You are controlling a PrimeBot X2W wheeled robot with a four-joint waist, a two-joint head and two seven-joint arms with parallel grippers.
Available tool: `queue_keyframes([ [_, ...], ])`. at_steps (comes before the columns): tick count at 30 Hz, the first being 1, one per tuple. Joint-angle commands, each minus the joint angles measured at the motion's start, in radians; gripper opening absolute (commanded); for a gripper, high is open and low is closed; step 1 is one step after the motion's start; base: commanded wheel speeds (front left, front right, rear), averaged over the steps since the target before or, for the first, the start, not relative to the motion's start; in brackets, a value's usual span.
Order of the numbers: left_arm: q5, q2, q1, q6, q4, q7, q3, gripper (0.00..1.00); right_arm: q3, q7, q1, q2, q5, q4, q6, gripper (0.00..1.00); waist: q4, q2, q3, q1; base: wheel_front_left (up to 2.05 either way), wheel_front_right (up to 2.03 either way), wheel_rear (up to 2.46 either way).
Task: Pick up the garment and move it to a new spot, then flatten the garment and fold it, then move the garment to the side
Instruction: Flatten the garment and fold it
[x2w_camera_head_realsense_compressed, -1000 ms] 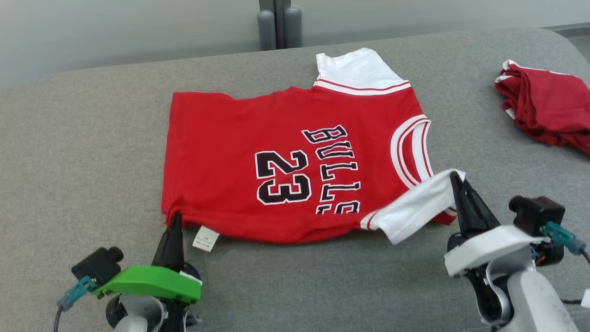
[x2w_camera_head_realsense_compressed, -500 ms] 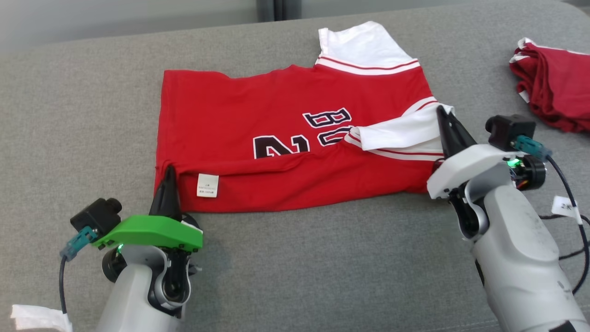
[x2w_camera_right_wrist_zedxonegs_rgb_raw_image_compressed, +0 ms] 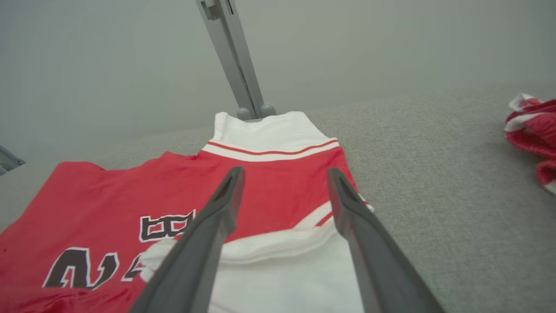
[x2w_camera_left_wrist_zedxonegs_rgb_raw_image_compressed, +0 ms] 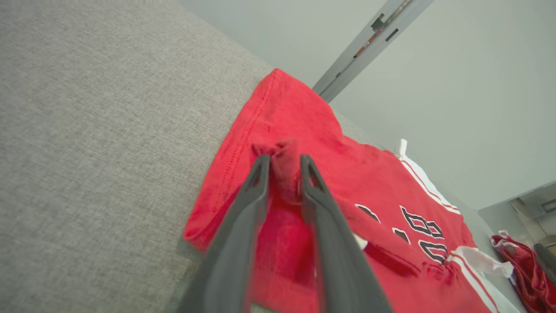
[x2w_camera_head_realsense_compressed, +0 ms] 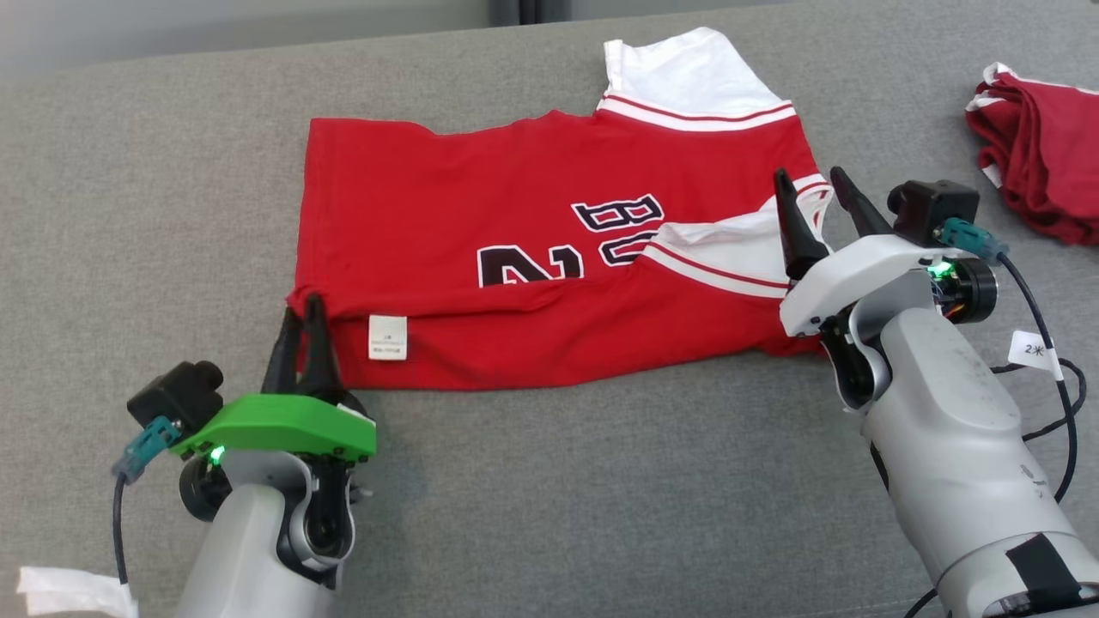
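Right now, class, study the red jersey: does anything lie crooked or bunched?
On the jersey, the near-left corner stands up in a tuft between the jaws of the left gripper instead of lying flat, and the far white sleeve sticks out past the body.

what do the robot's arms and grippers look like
Both have pale grey forearms, two long dark tapered fingers, and a black camera with a teal plug and dark cable. The left gripper has a bright green wrist cover; the right gripper has a white wrist cover, a white cable tag and black tape on its forearm.
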Motion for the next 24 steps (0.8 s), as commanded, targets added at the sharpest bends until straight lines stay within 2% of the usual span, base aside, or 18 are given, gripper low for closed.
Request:
queue_keyframes([
  [1,0.014,0.020,0.029,0.008,-0.008,-0.007,-0.001,1.00,-0.001,-0.009,0.014,-0.004,-0.009,-0.016,-0.001,1.00,-0.007,0.0000,-0.012,0.0000,0.00,0.00,0.00],
  [8,0.033,0.064,0.120,0.023,-0.059,0.011,-0.008,1.00,-0.040,-0.009,0.140,-0.004,-0.104,-0.157,-0.001,1.00,-0.023,0.0000,-0.056,0.0000,0.00,0.00,0.00],
  [12,0.018,0.091,0.180,0.033,-0.084,0.084,-0.025,1.00,-0.067,-0.007,0.251,-0.004,-0.131,-0.242,-0.001,1.00,-0.030,0.0000,-0.076,0.0000,0.00,0.00,0.00],
  [17,-0.006,0.107,0.213,0.051,-0.094,0.173,-0.033,1.00,-0.086,0.040,0.374,-0.004,-0.110,-0.361,-0.001,1.00,-0.055,0.0000,-0.078,0.0000,0.00,0.00,0.00],
  [24,-0.045,0.097,0.176,0.072,-0.069,0.211,-0.017,1.00,-0.083,0.102,0.482,-0.004,-0.084,-0.488,-0.001,1.00,-0.097,0.0000,-0.051,0.0000,0.00,0.00,0.00],
])
